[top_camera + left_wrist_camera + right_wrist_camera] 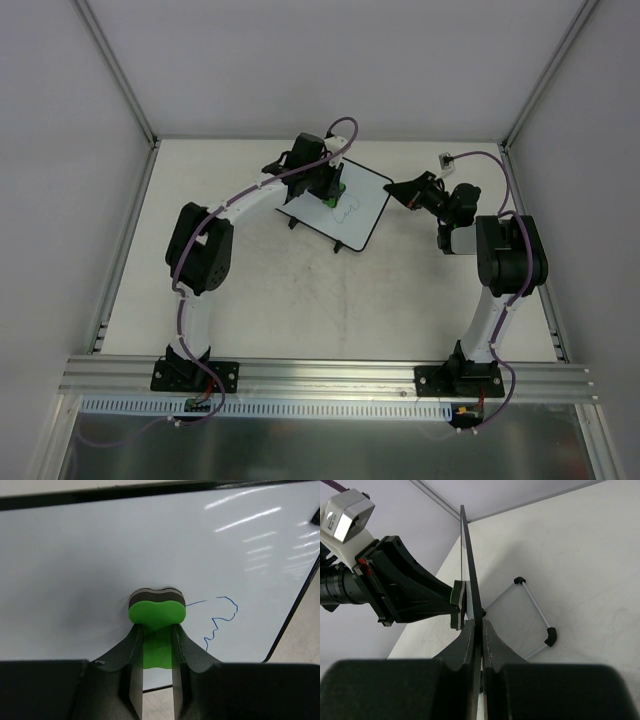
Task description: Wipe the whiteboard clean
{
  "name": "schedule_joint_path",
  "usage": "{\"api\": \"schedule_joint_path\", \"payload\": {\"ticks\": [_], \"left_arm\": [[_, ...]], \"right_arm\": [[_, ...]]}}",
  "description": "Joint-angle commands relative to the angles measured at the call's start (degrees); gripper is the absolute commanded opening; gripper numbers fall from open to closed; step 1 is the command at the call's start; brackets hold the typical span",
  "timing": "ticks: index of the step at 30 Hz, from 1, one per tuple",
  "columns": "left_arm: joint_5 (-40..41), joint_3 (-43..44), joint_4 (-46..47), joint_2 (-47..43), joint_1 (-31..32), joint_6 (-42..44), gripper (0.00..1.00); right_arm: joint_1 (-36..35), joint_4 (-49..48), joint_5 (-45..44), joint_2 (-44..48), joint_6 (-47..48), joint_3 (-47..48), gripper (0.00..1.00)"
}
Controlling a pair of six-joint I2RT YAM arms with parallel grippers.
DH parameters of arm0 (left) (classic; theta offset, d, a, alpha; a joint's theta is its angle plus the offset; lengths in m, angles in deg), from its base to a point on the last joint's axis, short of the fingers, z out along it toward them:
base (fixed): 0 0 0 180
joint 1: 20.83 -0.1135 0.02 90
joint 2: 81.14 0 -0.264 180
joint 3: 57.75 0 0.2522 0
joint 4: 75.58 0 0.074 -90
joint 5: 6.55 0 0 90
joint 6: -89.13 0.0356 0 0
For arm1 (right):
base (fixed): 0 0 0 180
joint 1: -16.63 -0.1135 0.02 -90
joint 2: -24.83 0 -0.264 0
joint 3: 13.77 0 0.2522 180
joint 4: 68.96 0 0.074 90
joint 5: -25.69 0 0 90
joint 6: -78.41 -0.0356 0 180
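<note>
The whiteboard (368, 192) sits toward the far middle of the bench (300, 310), tilted so its white face shows from above, with its thin black frame running around rounded corners. The left arm (200, 250) curves in from the near left and comes down over the board. The left jaws are pinching a small green eraser (156, 611), one finger on each side of its narrow waist. The eraser's dark felt layer is pressed flat against the board's face.

Just to the right of the eraser in the left wrist view runs a thin blue scribble (220, 620), a wavy line that starts close by the eraser's edge. From above, the same scribble (347, 210) lies on the near side of the eraser (341, 187).

The right arm (510, 255) bends in from the near right, and the right jaws are pressed together on the right edge of the board. The right wrist camera sees the board edge-on (466, 555), clamped between the two fingers. Behind the board on that side, its wire stand (549, 636) reaches out over the bench, tipped with black corner pieces. Whether the stand rests on the bench I cannot tell.
</note>
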Motion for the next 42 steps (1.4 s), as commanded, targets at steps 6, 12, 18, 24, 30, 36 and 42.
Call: {"api": "schedule_joint_path", "payload": {"ticks": [6,12,18,24,30,36,42], "left_arm": [[1.2,-7.3,-1.2,-1.3,0.3,-2.4,0.0],[-1.9,-12.1,2.7,-3.2,-5.7,-5.9,0.0],[-0.6,-12.4,3.2,-3.7,-8.0,-4.9,0.0],[-2.3,-10.2,3.1,-2.7,-8.9,-5.1,0.0],[-3.6,-9.6,3.5,-2.0,-7.6,-6.6,0.0],[-3.3,-7.1,3.5,-1.0,-4.8,-7.5,0.0],[-3.2,-3.7,3.5,0.9,-2.0,-8.4,0.0]], "right_arm": [[-1.9,-14.5,3.4,2.7,2.6,0.1,0.0],[-1.9,-14.5,3.5,2.8,2.6,0.1,0.0],[-1.9,-14.6,3.5,2.8,2.6,0.0,0.0],[-1.9,-14.5,3.5,3.0,2.6,0.0,0.0],[-1.9,-14.5,3.7,3.0,2.6,0.0,0.0],[-1.9,-14.5,3.7,2.7,2.7,0.0,0.0],[-2.0,-14.6,3.9,2.6,2.8,-0.1,0.0]]}}
